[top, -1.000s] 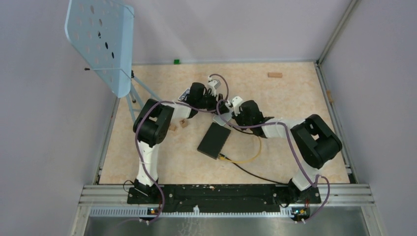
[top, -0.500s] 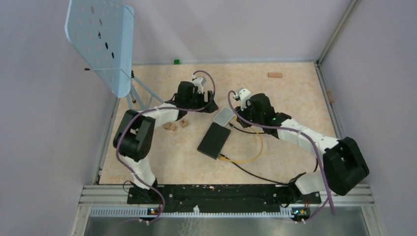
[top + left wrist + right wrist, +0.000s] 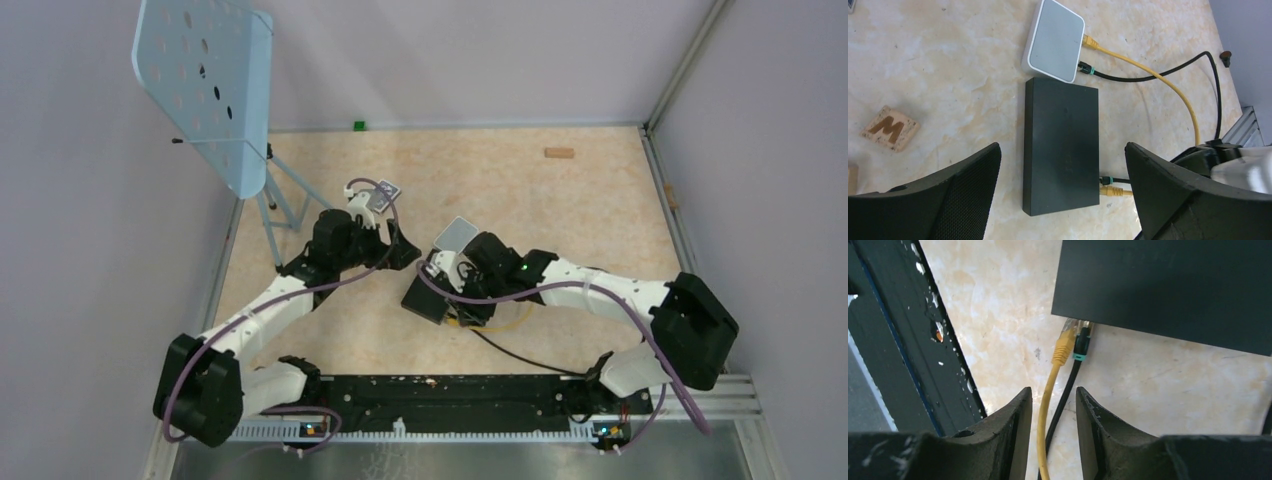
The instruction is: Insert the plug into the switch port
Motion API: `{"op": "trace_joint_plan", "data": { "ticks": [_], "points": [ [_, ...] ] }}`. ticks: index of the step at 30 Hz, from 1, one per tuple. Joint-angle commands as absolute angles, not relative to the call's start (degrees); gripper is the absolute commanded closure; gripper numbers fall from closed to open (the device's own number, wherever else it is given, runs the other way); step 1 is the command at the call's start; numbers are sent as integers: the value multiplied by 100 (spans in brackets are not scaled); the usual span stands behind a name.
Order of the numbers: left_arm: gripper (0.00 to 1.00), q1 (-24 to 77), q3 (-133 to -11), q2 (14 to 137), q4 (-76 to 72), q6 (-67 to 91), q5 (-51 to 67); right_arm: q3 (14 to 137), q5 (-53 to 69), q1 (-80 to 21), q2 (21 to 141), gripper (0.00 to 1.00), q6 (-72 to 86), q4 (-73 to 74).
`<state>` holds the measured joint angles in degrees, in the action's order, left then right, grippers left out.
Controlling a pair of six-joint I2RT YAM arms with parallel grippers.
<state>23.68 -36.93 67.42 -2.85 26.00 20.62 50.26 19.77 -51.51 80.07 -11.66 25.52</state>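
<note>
One black box [image 3: 1060, 145] lies flat on the bench [image 3: 948, 65]. Its long right-hand edge, near the corner toward the arm bases, holds two plugs side by side, one yellow plug [image 3: 1064, 346] and one black plug [image 3: 1081, 346] with a teal collar, each seated in a switch port [image 3: 1075, 324]. Two cables, one yellow cable [image 3: 1168, 85] and one black cable [image 3: 1148, 77], also reach one pale grey box [image 3: 1055, 40] just beside the black box's far end. One wooden tile [image 3: 889, 128] marked M lies off to the side.

The right pincer [image 3: 1053, 390] hangs over both cables by the plugs, its fingers slightly apart and clamping nothing. The left pincer [image 3: 1062, 150] is spread wide above the bench, just left of the black box.

Half a second ago the right wrist was at the pale box end and is now at the plug end. The left arm has drawn back toward its near corner. Both boxes lie unmoved
</note>
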Motion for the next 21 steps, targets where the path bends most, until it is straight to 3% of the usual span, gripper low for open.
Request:
{"op": "trace_joint_plan", "data": {
  "ticks": [1, 11, 13, 17, 21],
  "points": [
    [2, 2382, -3578, 6200, -32, 2730, 1900, 4995, 2005, -5371, 8179, 63, -1292, 2731],
    [2, 2382, -3611, 6100, 264, 2613, 1893, 4805, 1564, -5484, 8504, 66, -1075, 2519],
    [2, 2382, -3610, 6074, 265, 2610, 1905, 4840, 1551, -5484, 8506, 73, -1068, 2539],
    [2, 2382, -3637, 5927, 279, 2579, 1925, 4924, 1392, -5489, 8232, 100, -989, 2515],
    [1, 2382, -3746, 5442, 94, 2636, 2199, 4890, 1398, -5480, 7485, 100, -897, 2423]
  ]
}}
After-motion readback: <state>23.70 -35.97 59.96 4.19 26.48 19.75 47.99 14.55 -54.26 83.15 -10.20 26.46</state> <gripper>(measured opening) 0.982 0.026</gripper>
